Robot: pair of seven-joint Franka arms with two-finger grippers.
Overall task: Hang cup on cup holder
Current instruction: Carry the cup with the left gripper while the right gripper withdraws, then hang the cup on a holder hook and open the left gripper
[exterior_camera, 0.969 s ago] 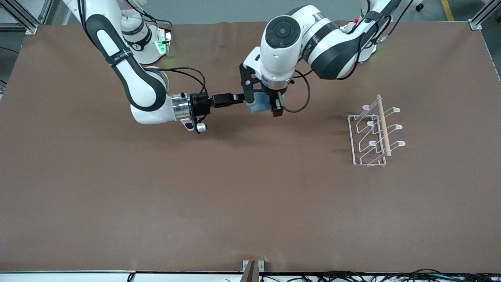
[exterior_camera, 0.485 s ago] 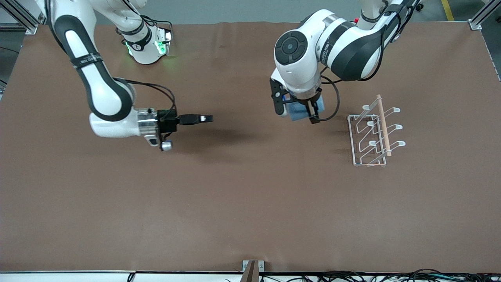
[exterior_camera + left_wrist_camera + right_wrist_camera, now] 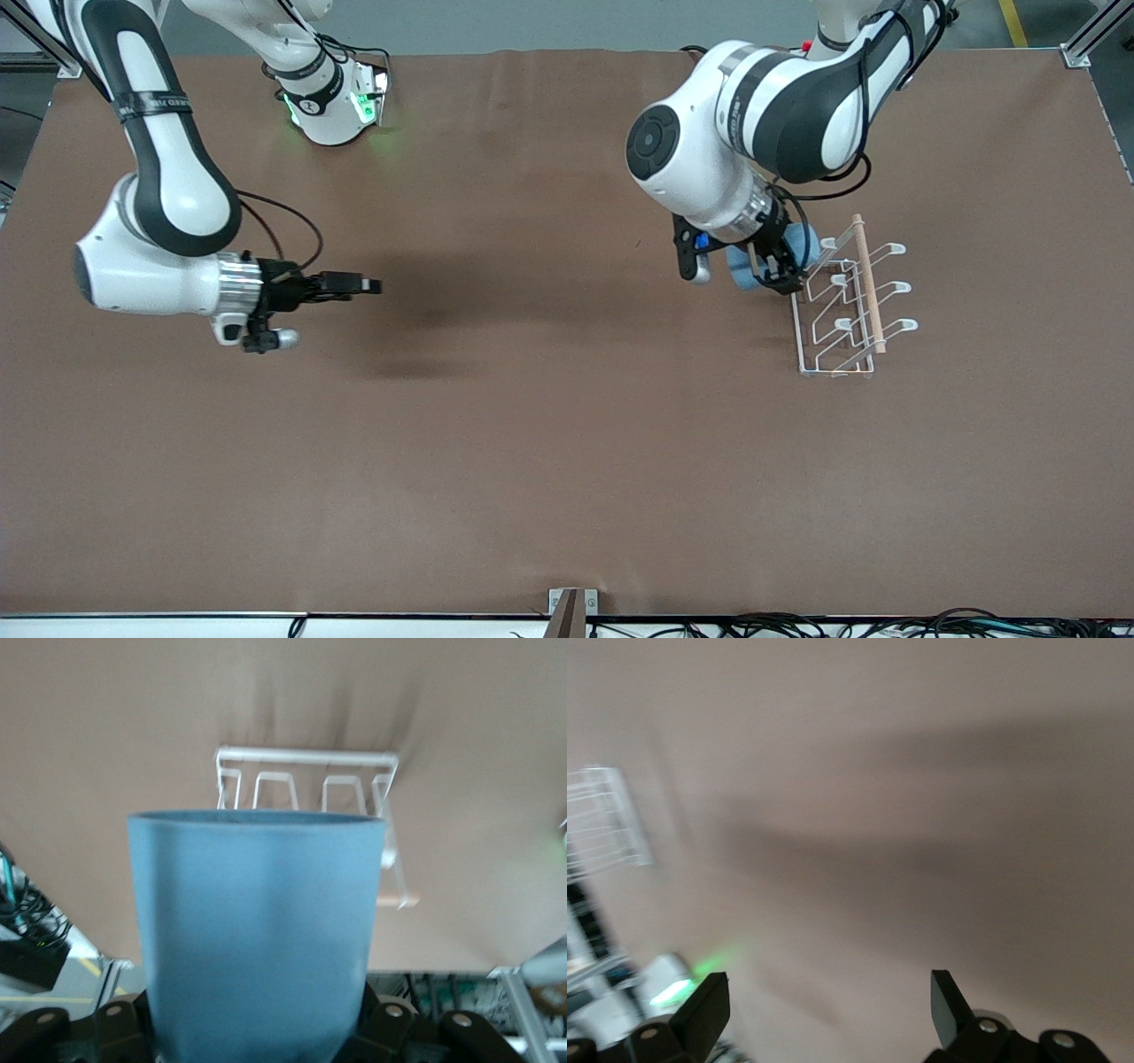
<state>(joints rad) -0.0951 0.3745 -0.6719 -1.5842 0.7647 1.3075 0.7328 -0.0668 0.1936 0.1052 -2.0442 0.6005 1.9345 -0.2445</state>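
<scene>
— Cup is up in the left gripper, clamped at its base, right beside the cup holder at the left arm's end of the table.

— So it's mid-carry?

— I'd say so. Nothing hangs on the rack yet. Next it must line the mouth up with a looped prong and slide on.

— Which way does it point?

— In the left wrist view the cup has its open rim aimed at the rack, long axis running along the fingers.

— And the other arm?

— The right gripper is drawing back over bare table, jaws spread and empty.
</scene>
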